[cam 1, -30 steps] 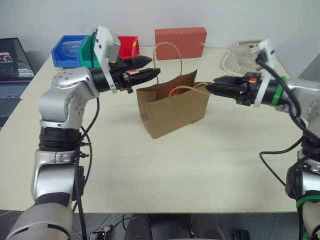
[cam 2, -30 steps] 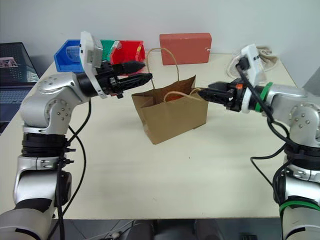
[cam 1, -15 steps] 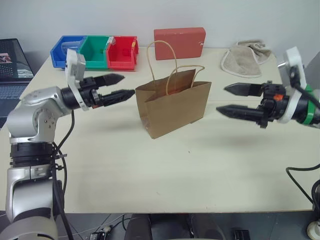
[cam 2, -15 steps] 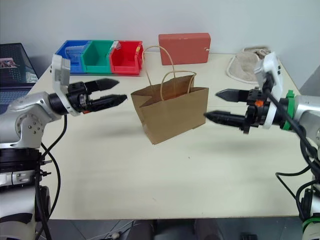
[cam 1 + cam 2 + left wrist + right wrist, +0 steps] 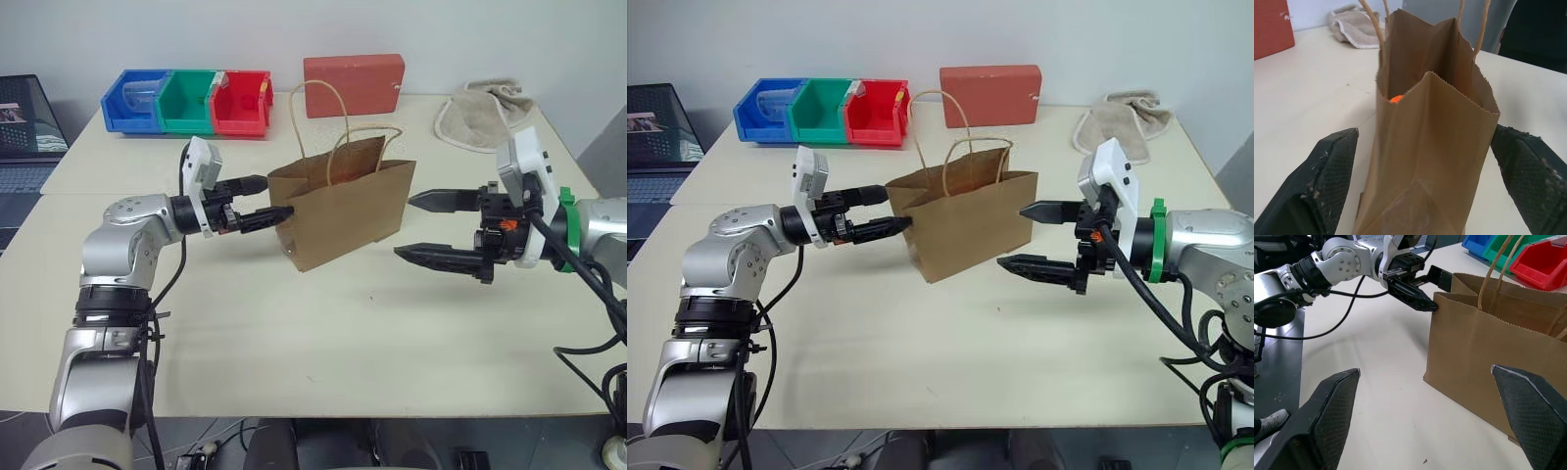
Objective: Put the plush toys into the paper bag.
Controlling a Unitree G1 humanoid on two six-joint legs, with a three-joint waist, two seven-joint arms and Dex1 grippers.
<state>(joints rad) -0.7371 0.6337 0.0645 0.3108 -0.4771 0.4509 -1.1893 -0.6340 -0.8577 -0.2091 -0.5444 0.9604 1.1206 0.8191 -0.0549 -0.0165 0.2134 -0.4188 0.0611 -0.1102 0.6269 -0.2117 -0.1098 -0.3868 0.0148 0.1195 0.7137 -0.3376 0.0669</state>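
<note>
While paper bag (image 5: 343, 211) stands upright, left tool (image 5: 269, 199) spread astride its end, right tool (image 5: 426, 227) wide, empty.

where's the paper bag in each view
Left eye view: paper bag, centre, between both grippers.
Right eye view: centre.
Left wrist view: close up, narrow end on.
Right wrist view: broad side, at right.
Shared landmark: its looped handles.
</note>
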